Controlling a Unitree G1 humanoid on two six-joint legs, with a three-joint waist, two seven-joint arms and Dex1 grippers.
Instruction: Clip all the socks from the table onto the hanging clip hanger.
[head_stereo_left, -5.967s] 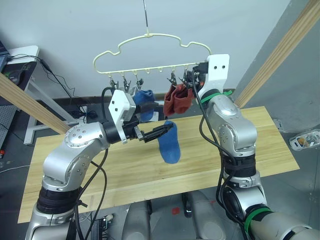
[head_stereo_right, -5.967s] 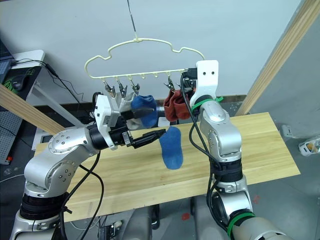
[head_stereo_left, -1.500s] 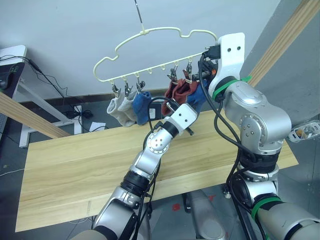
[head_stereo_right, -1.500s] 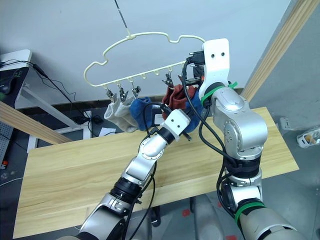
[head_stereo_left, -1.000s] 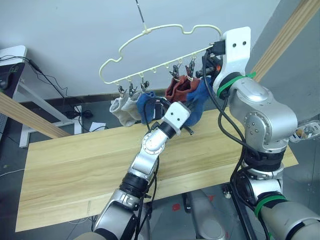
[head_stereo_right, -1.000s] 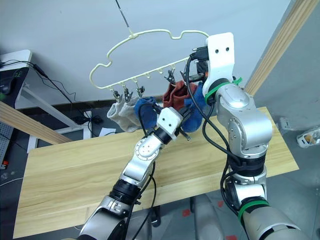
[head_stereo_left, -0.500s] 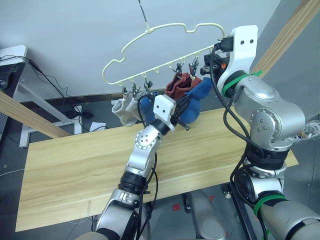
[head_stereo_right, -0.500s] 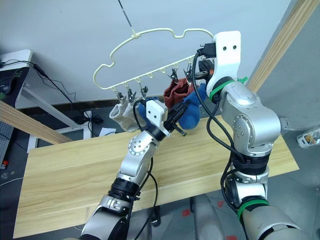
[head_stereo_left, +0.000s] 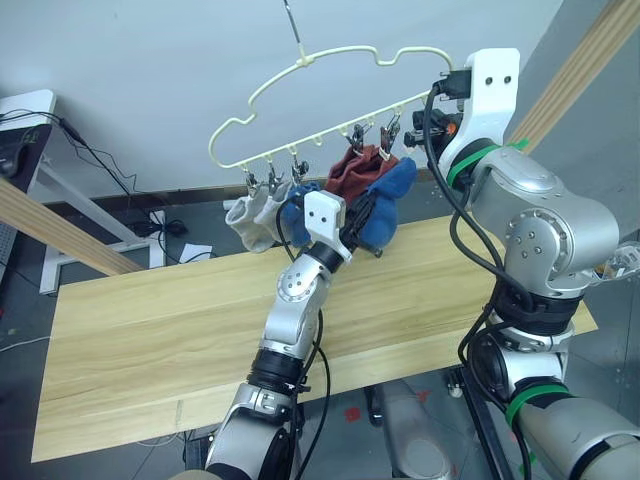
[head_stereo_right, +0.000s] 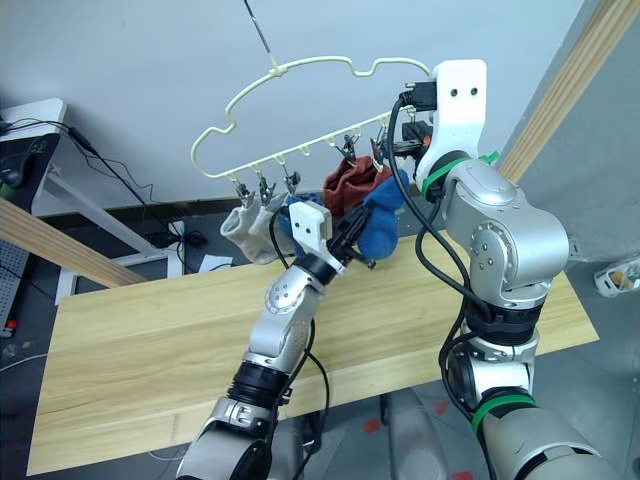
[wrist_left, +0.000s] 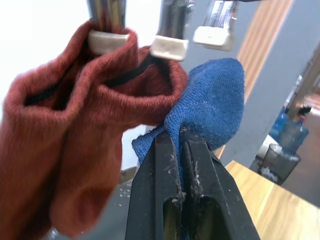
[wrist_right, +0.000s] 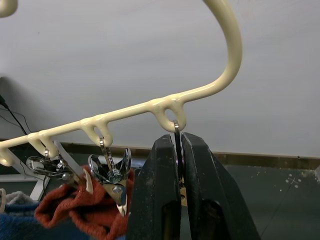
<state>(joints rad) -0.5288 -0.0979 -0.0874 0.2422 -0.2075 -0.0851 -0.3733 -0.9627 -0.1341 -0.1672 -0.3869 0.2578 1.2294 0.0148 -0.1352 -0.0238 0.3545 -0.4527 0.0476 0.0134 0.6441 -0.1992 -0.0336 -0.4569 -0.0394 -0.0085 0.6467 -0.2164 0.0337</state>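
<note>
Silver-grey metallic arm shells, rounded at the joints, with black ribbed collars between segments. Black cables looping loosely along both arms above the counter. White angular bracket plate behind the left gripper, and a taller white plate with two small dark holes behind the right gripper. Green band around the right wrist just under that plate; another green band lower on the same arm, near the counter's front edge. Black fingers, long and flat-sided, flecked with what looks like pale lint.
</note>
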